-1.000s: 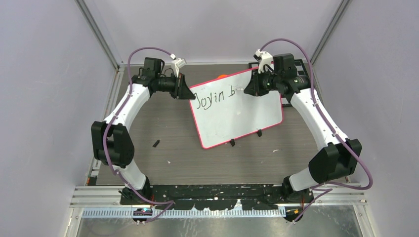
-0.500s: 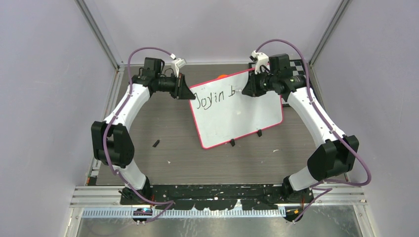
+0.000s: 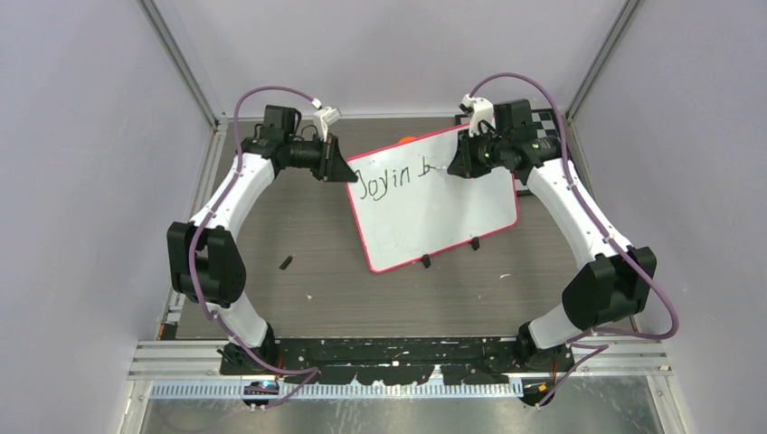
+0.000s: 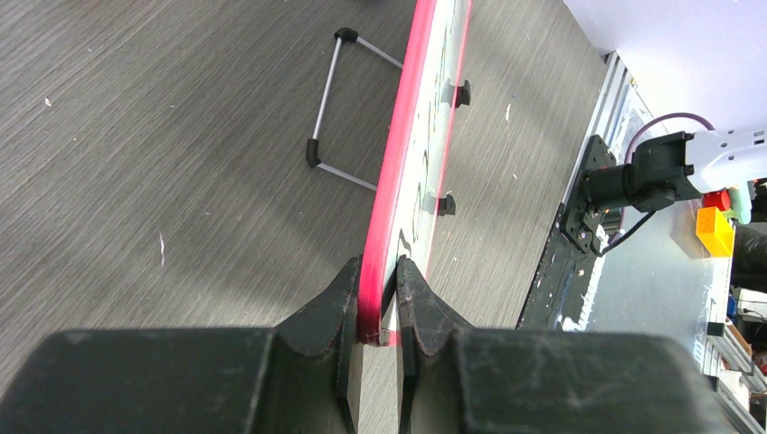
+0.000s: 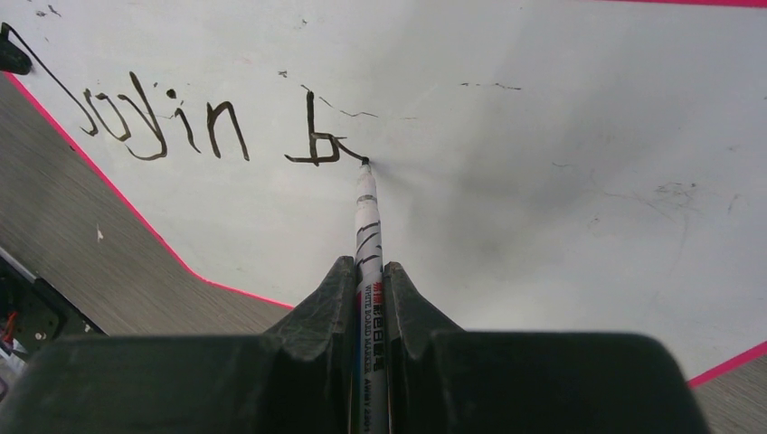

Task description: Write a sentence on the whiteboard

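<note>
Sitting toward the far middle of the table, the whiteboard bears the sentence only as far as "Joyin" and one more letter. The right gripper is clenched on a marker, its tip touching the board just past that letter. The left gripper pinches the pink rim at the far left corner. The marker's barrel shows between the fingers. Blank board lies right of and below the writing.

White arm links, black joints, looping purple cables, black wedge jaws
</note>
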`<move>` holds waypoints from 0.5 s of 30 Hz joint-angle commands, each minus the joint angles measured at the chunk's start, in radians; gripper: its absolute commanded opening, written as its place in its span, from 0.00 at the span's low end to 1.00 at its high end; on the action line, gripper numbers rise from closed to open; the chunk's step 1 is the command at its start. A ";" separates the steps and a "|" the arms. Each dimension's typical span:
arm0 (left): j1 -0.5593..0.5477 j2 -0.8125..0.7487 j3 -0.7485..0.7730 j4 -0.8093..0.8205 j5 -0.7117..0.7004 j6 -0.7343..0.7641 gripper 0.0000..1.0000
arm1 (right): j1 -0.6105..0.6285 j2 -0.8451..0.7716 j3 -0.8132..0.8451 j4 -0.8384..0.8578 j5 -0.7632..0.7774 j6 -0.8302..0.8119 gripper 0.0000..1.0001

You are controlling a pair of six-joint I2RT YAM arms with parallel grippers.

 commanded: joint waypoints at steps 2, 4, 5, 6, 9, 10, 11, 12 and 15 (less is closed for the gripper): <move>-0.034 0.000 -0.005 -0.016 -0.072 0.073 0.00 | -0.009 0.009 0.068 0.029 0.058 -0.015 0.00; -0.033 -0.002 -0.006 -0.014 -0.072 0.074 0.00 | -0.009 0.018 0.080 0.032 0.054 -0.006 0.00; -0.033 -0.002 -0.008 -0.014 -0.072 0.073 0.00 | -0.010 0.021 0.086 0.033 0.048 -0.003 0.00; -0.033 -0.003 -0.008 -0.014 -0.072 0.073 0.00 | -0.008 0.024 0.090 0.034 0.042 0.001 0.00; -0.033 -0.005 -0.008 -0.016 -0.072 0.073 0.00 | 0.002 0.032 0.097 0.031 0.036 0.004 0.00; -0.033 -0.005 -0.008 -0.016 -0.072 0.073 0.00 | 0.007 0.033 0.094 0.029 0.034 0.003 0.00; -0.033 -0.005 -0.008 -0.015 -0.072 0.073 0.00 | 0.012 0.034 0.090 0.030 0.032 0.003 0.00; -0.033 -0.005 -0.008 -0.014 -0.072 0.073 0.00 | 0.017 0.034 0.085 0.029 0.030 0.002 0.00; -0.034 -0.006 -0.007 -0.014 -0.072 0.073 0.00 | 0.028 0.031 0.073 0.030 0.022 -0.001 0.00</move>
